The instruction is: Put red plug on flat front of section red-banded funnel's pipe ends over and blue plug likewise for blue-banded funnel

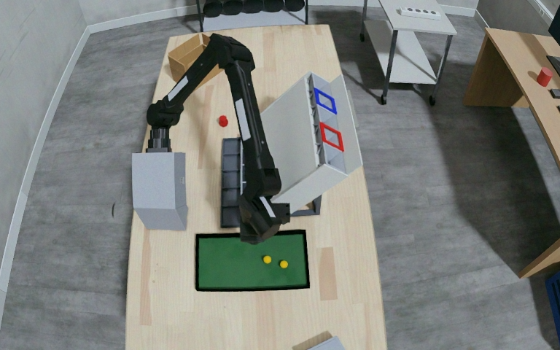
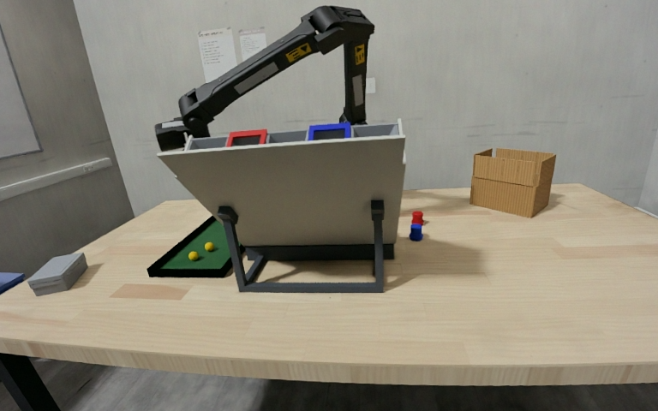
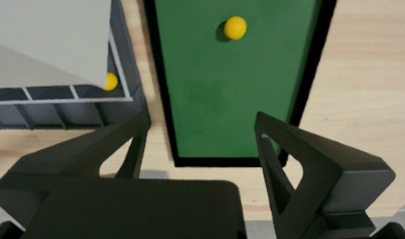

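My gripper (image 3: 201, 119) is open and empty. It hangs over the near edge of the green marble tray (image 1: 251, 259), beside the end of the dark sectioned tray (image 3: 65, 105). Two yellow marbles (image 1: 267, 259) (image 1: 284, 263) lie in the green tray; the wrist view shows one (image 3: 235, 27). Another marble (image 3: 109, 81) lies in the end section, half under the grey cover (image 1: 294, 143). The red-banded funnel (image 1: 331, 136) and the blue-banded funnel (image 1: 325, 100) sit on top of the cover. The red plug (image 1: 222, 120) stands on the table, with the blue plug (image 2: 415, 232) next to it.
The arm's grey base box (image 1: 160, 190) stands left of the sectioned tray. A cardboard box (image 2: 511, 181) is at the far end of the table. A small grey box (image 2: 57, 273) lies near the table's edge. The cover rests on a dark frame (image 2: 307, 265).
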Available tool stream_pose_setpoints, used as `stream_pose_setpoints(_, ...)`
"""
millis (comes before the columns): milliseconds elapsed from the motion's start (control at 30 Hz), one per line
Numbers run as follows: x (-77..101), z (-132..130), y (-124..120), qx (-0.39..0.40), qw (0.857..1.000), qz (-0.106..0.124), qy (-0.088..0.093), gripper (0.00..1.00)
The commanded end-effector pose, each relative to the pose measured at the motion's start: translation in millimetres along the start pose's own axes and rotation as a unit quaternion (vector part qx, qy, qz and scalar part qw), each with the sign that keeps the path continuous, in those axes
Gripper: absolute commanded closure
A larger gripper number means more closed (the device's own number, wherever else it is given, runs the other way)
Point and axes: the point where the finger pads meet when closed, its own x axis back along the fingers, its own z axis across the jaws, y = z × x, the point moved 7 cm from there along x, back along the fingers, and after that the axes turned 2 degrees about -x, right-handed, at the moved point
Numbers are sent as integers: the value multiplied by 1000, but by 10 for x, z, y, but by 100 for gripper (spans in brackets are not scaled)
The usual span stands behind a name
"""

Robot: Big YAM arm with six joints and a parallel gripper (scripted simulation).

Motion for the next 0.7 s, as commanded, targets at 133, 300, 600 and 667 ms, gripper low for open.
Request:
stream_pose_setpoints(133, 93, -252, 329, 10, 1000, -12, -13, 20)
stream_pose_setpoints(300, 87, -305, 367, 10, 1000, -14, -13, 20)
stream_pose_setpoints(600, 82, -312, 360, 10, 1000, -17, -13, 20)
stream_pose_setpoints(667, 81, -314, 359, 10, 1000, -17, -13, 20)
